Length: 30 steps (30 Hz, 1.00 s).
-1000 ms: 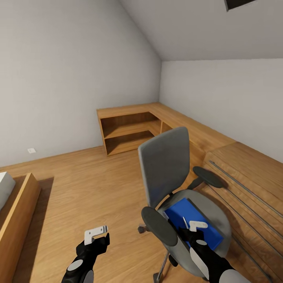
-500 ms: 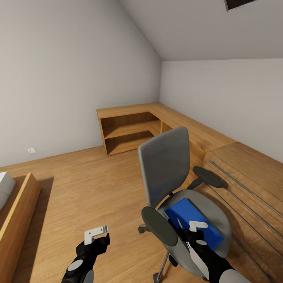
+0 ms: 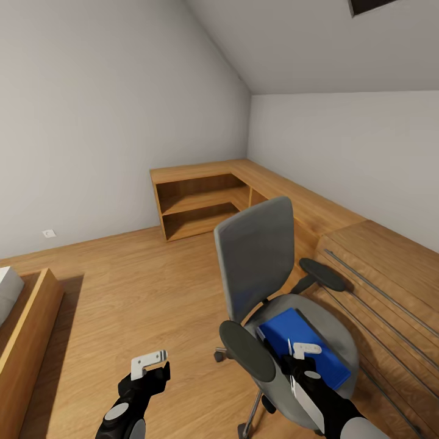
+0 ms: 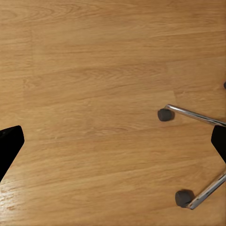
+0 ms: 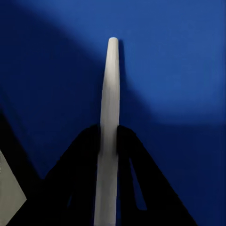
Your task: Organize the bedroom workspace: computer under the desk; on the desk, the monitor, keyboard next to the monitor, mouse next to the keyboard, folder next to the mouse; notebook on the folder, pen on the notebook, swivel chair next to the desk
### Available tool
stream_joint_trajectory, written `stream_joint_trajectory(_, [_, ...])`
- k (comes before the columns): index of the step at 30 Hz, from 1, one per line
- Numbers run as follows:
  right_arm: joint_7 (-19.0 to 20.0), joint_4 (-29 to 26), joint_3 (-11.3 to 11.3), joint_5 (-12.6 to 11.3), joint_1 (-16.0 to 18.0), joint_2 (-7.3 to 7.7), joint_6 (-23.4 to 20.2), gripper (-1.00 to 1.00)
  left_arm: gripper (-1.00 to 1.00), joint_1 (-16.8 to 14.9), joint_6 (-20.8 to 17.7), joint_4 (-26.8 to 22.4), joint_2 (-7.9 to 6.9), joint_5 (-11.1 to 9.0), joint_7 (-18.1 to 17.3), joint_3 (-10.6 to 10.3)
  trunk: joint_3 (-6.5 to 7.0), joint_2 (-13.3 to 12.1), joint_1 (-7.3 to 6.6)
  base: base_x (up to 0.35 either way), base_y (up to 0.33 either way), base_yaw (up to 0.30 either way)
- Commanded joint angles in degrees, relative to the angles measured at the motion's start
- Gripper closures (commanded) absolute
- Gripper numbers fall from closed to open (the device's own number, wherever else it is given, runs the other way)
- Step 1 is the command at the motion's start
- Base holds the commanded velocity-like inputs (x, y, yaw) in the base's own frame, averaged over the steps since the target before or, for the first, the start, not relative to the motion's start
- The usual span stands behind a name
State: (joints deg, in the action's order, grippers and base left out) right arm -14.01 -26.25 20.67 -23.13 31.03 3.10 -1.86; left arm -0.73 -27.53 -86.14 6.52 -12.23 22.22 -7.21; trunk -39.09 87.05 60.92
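The swivel chair [image 3: 268, 286] stands on the wood floor [image 3: 134, 299] in the bedroom, close to a light wooden chest [image 3: 378, 274] with long metal bars. The blue folder [image 3: 303, 338] lies flat on the chair's grey seat. The right gripper [image 3: 291, 360] is just over the folder, and its two black fingers [image 5: 84, 160] are squeezed tight on the white pen [image 5: 107, 132] (the pen sticks out past the fingertips, over the blue cover). The left gripper [image 3: 149, 364] hangs over bare floor beside the chair, its fingers spread wide apart with nothing between them. Under it, the chair's shiny legs [image 4: 195, 115] and small dark wheels [image 4: 164, 114] can be seen. Wooden shelves [image 3: 201, 207] sit in the far corner behind the chair.
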Motion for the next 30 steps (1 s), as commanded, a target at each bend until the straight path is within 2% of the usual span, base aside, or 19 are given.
stream_joint_trajectory(1, [-0.5, 0.25, 0.41, -0.99, -0.01, 0.2, -0.24, 1.0, -1.0, -0.04, -0.15, -0.08, -0.01, -0.6, 0.54, -0.08, -0.06, 0.02, 0.0, 0.0, 0.0, 0.0])
stream_joint_trajectory(13, [-0.41, 0.24, 0.4, -1.04, -0.01, 0.33, -0.28, 1.0, -1.0, -0.04, -0.14, -0.08, -0.01, -0.6, 0.41, -0.17, -0.06, 0.02, 0.0, 0.0, 0.0, 0.0])
stream_joint_trajectory(27, [-0.52, 0.11, 0.35, -1.04, -0.01, 0.75, -0.06, 1.0, -1.0, -0.04, -0.27, -0.08, -0.1, -0.52, 0.37, -0.52, 2.45, -5.59, -3.07, 0.0, 0.0, 0.0])
stream_joint_trajectory(30, [-0.63, -0.32, 0.32, -1.08, -0.01, 1.45, 0.02, 1.0, -1.0, -0.04, -0.32, -0.05, -0.08, -0.5, 0.41, -0.52, 2.99, -6.8, -3.73, 0.0, 0.0, 0.0])
